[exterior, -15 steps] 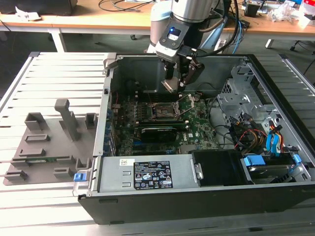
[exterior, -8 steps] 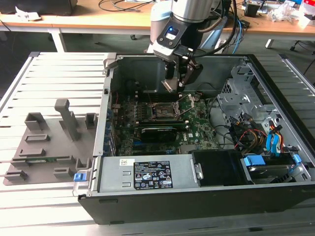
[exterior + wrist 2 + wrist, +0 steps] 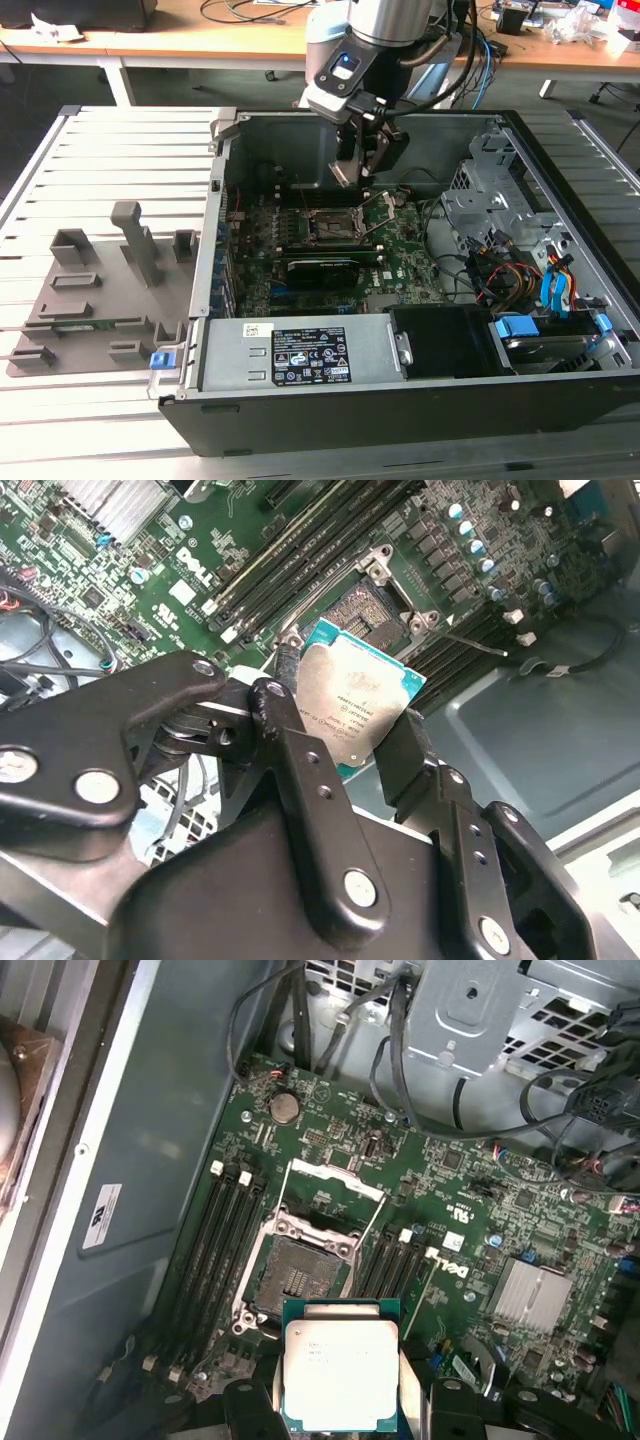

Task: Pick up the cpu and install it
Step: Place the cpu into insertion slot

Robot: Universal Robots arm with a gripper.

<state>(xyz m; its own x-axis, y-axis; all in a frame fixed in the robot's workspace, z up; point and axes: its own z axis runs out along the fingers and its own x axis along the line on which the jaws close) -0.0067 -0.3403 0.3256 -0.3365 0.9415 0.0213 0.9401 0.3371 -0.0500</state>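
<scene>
Exterior view first: robot arm (image 3: 385, 25) reaches down into an open computer case (image 3: 400, 400) lying flat on the slatted tabletop (image 3: 100, 140). End effector (image 3: 365, 165) hangs over the green motherboard (image 3: 400, 245), just above the black socket (image 3: 330, 228), whose load plate (image 3: 383, 205) is flipped up. Way over on the exterior view's left there's a grey plastic fixture (image 3: 100, 290) with blocks and posts, well apart from the case.

Second wrist view is the good one. The cpu (image 3: 355, 705) is pinched by opposite edges between the two black fingers (image 3: 300, 770), so the end effector is clamped onto it at a wide gap. The silvery top plate faces the camera with a thin greenish rim around it. The socket (image 3: 365, 605) sits right behind it, lever unhooked, with memory slots (image 3: 300, 550) running alongside.

First wrist view looks the other way along the board. The cpu (image 3: 340, 1370) is held up off the board, just short of the socket (image 3: 297, 1270). The socket is uncovered, contacts showing, load plate (image 3: 335, 1175) standing open. A coin cell (image 3: 285, 1107) and a finned heatsink (image 3: 530, 1295) are further out on the board.
</scene>
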